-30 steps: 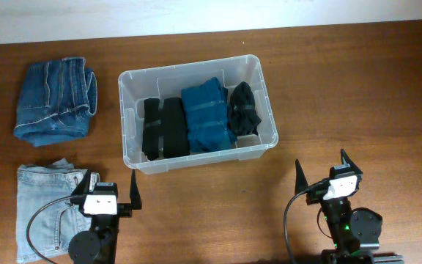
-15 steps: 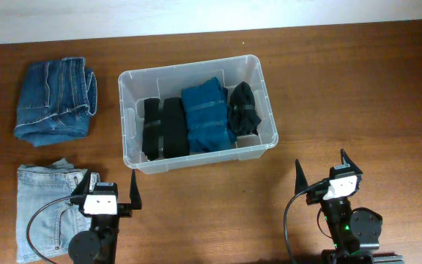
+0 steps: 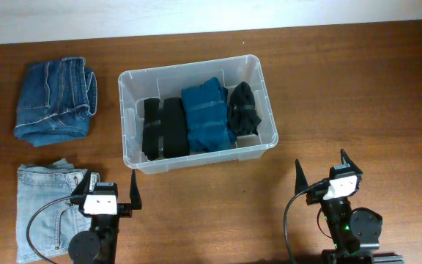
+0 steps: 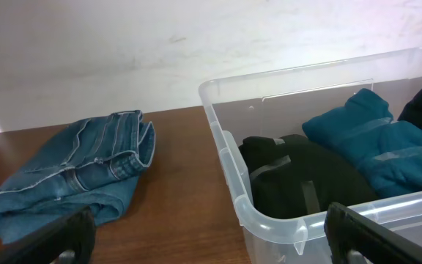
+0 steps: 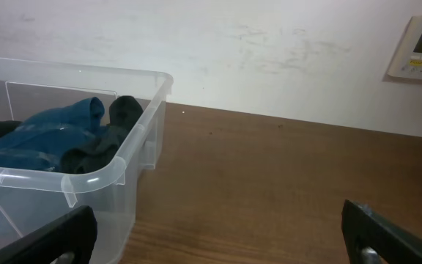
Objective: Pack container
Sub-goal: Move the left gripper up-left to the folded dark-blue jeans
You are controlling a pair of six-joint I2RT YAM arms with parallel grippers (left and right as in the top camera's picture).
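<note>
Grippers spread wide and empty: my left gripper (image 3: 109,180) at lower left of the overhead view, my right gripper (image 3: 321,161) at lower right.
My left gripper sits by the right edge of folded light-blue jeans (image 3: 46,209), while my right one is over the brown tabletop (image 3: 357,88). Above and between them, near the centre of the frame, the container (image 3: 189,66) stands on the tabletop. It holds a black folded garment (image 3: 163,128), a teal garment (image 3: 207,116) just beside it, and a dark bundle (image 3: 242,106) at its right end. Darker folded jeans (image 3: 53,103) lie at upper left, apart from the container.
</note>
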